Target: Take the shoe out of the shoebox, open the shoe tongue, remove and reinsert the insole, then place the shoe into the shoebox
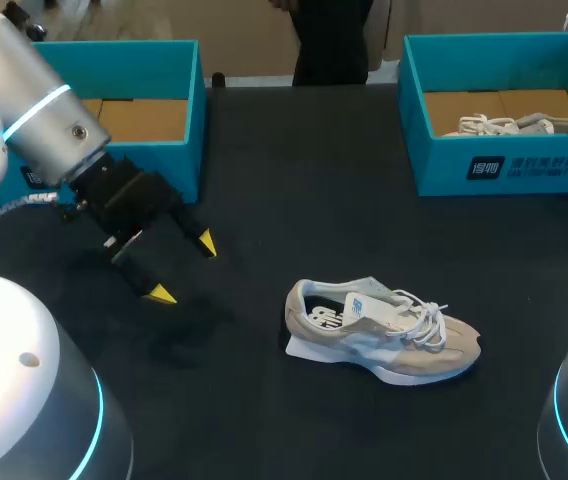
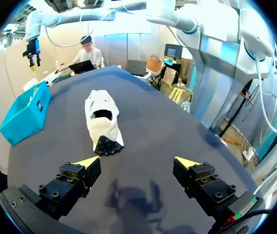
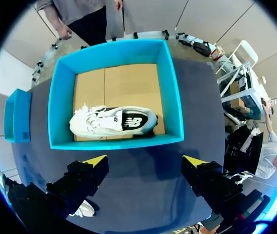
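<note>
Left gripper (image 1: 184,268): fingers spread, holding nothing, above the table (image 1: 294,180), beside the shoe (image 1: 379,330).
Right gripper (image 3: 145,161): fingers apart, empty; right shoebox (image 3: 173,97) just ahead.
Shoe: beige, upright on its sole on the table, outside both boxes.
Right shoebox: blue, holds a white shoe (image 3: 114,121).
Left shoebox (image 1: 194,120): blue, behind the left gripper.

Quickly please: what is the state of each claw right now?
Left claw: open, holding nothing.
Right claw: open, holding nothing.

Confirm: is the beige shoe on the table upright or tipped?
Upright: the shoe rests on its sole, opening facing up, laces on top.
</note>
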You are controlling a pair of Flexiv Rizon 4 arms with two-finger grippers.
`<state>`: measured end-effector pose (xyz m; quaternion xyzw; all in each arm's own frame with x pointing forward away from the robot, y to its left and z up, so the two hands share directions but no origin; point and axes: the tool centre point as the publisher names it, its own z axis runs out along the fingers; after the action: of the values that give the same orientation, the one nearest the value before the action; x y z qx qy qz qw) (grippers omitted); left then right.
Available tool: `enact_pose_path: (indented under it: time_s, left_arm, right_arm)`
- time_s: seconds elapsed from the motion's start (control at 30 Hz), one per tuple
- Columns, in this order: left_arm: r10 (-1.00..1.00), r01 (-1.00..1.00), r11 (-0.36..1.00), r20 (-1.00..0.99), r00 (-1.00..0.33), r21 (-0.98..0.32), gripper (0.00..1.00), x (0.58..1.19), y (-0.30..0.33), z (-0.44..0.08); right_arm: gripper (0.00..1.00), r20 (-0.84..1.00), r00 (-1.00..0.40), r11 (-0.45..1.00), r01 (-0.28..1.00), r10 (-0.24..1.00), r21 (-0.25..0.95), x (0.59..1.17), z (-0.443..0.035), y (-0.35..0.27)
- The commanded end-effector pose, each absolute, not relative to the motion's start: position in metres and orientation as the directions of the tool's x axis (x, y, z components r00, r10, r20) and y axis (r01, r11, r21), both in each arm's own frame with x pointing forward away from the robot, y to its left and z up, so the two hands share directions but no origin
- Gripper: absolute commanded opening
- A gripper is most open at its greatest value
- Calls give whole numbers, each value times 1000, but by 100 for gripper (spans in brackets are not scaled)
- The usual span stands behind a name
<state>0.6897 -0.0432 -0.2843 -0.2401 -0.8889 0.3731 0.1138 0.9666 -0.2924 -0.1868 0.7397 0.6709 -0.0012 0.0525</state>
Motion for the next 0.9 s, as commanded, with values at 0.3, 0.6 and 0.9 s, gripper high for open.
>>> enact_pose_path:
  time_s: [0.3,0.6,0.9]
  left_arm:
    - [379,90,528,140,-915,-844,100,696,-55,-338]
    - [266,-26,469,169,-949,-883,100,702,-60,-354]
    - [330,11,434,147,-932,-901,100,698,-67,-369]
  right_arm:
    - [100,-74,101,-95,992,992,77,966,-187,-292]
    - [100,-74,101,-95,992,992,77,966,-187,-292]
    - [100,-74,101,-95,992,992,77,966,-187,-292]
